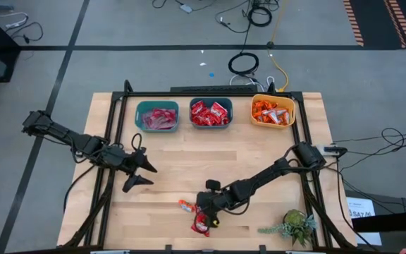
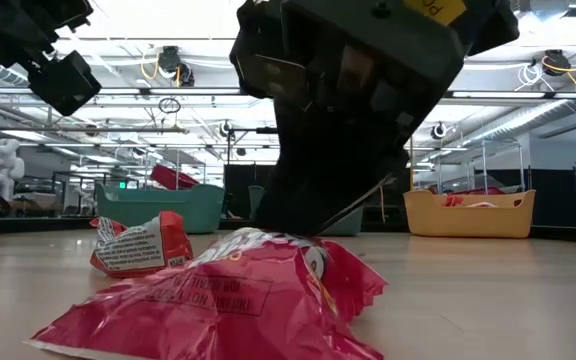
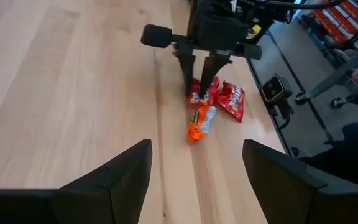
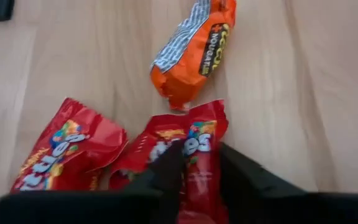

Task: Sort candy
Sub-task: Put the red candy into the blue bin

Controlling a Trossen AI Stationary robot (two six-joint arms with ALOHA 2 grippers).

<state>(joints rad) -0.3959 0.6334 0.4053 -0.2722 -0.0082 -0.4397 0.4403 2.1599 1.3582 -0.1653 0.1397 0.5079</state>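
We see the right gripper (image 4: 194, 163) down on the light wooden table (image 1: 168, 159), its two dark fingers narrowed onto a shiny red flat candy packet (image 4: 188, 149). The film sits between the tips, so we call it pinched, not yet lifted. Touching that packet on one side lies a second red candy packet (image 4: 67, 152). Just past the fingertips sits an orange-and-silver wrapped candy (image 4: 194, 46), its end touching the pinched packet.

Risks as we judge them: the grip looks to be on thin wrapper near the packet's middle, so the film could slip out on lift; the neighbouring red packet or the orange one could drag along since both touch it.

Well beyond the gripper, at the table's far edge, stand three plastic bins: a teal bin with pinkish-mauve candy (image 1: 157, 116), a teal bin with red candy (image 1: 211, 113) and a yellow bin with orange candy (image 1: 273, 111). A loose carry could drop the packet short of the bins.

The left gripper (image 1: 145, 175) hovers far off to the side, fingers spread wide, empty.
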